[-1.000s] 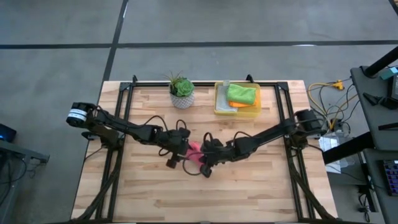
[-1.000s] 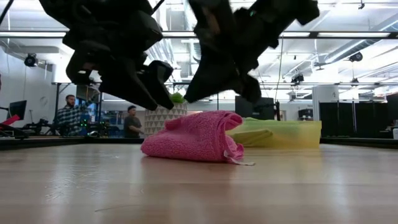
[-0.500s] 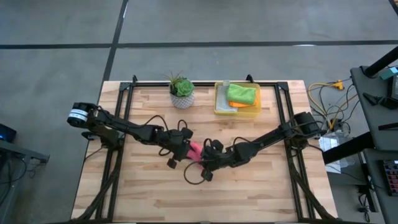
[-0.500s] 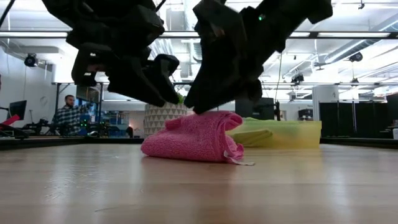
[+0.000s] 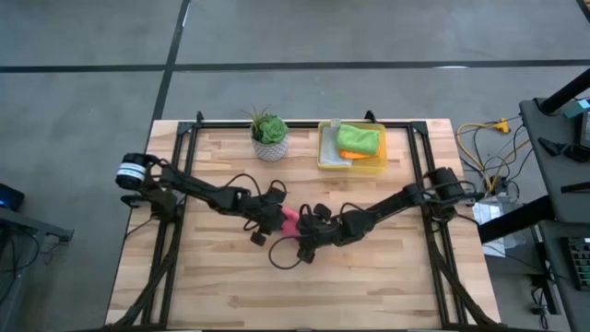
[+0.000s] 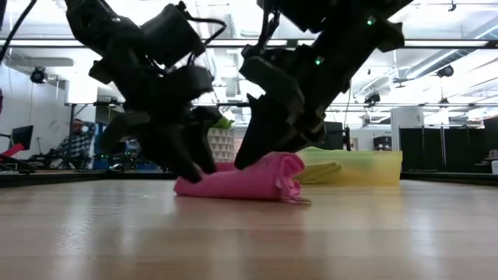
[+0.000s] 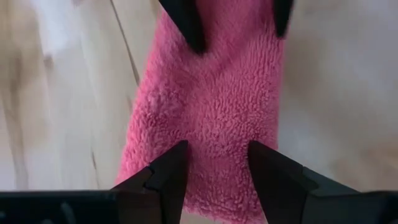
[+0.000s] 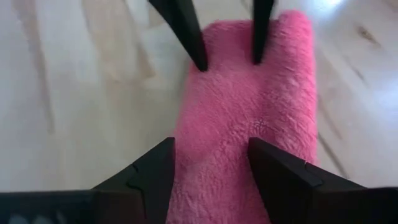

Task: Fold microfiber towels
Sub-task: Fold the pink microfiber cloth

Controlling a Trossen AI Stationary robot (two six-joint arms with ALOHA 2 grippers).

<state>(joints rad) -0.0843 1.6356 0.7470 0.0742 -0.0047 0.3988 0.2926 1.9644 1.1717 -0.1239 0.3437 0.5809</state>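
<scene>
Wood table (image 5: pixel 221 286), mid: pink towel (image 6: pixel 241 180) folded. Left claw (image 7: pixel 214 163) and right claw (image 8: pixel 210 159) both spread, pressing its ends. Best pinch matching corners, fold squarely.

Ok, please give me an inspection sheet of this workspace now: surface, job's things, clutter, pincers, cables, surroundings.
Surface: wooden table, bare in front.
Job's things: pink towel folded, mid-table; green towel on orange towel in the yellow bin.
Clutter: potted plant at the back.
Pincers: left pincer and right pincer both down at the pink towel, fingers apart.
Cables: loops on both arms; loose wires beside the table.
Surroundings: seated person in the room behind.
</scene>
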